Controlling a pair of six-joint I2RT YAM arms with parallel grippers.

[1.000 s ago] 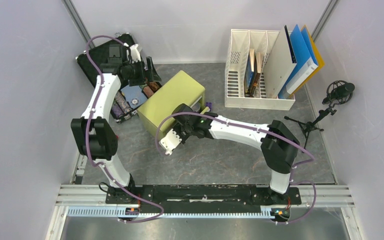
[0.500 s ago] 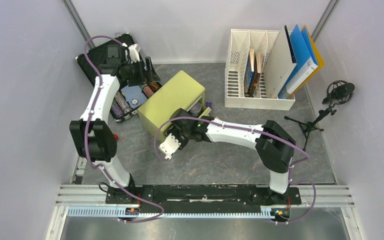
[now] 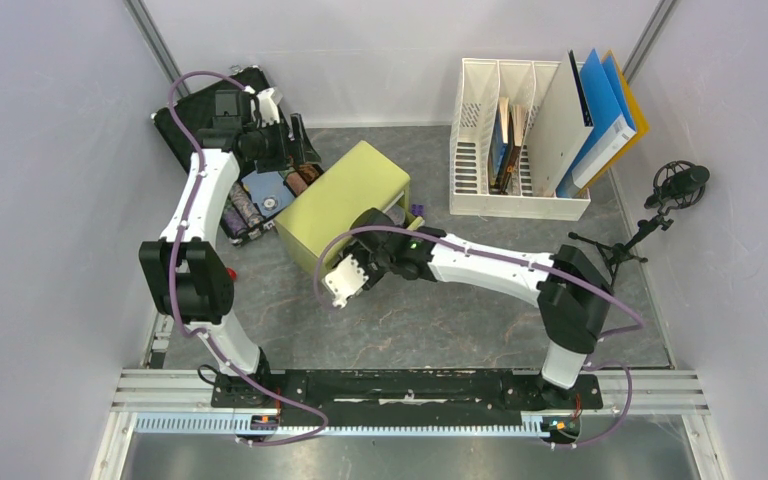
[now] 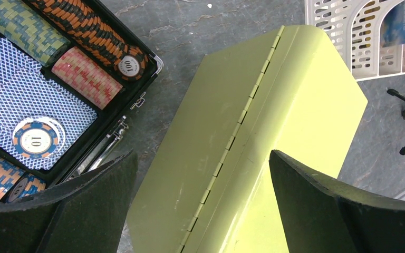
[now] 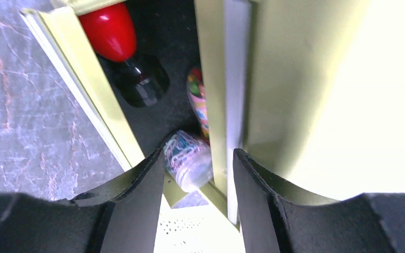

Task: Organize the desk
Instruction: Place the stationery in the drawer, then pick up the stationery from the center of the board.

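**Right tool at the open drawer, left tool wide above the cabinet**

The dark grey veined tabletop (image 3: 440, 315) fills the floor of the enclosure and carries everything in view. Near its middle stands a yellow-green cabinet (image 3: 345, 200). To the cabinet's left lies an open black case of poker chips (image 4: 92, 68). A white file rack (image 3: 480, 150) with blue folders stands at the far right, and a small microphone on a tripod (image 3: 675, 185) is beside the right wall.

The right tool (image 5: 198, 158) points into the cabinet's open drawer (image 5: 153, 89). Its jaws are partly apart and clamp nothing. A small clear jar of coloured paper clips (image 5: 187, 158) lies in the drawer just past the fingertips, close against one finger. Whether it touches that finger is hard to say in the blurred view. A red rounded object (image 5: 108, 29) sits deeper in the drawer.

The left tool (image 4: 203, 163) hangs above the cabinet's top and the case's edge. Its jaws are spread fully and hold nothing.
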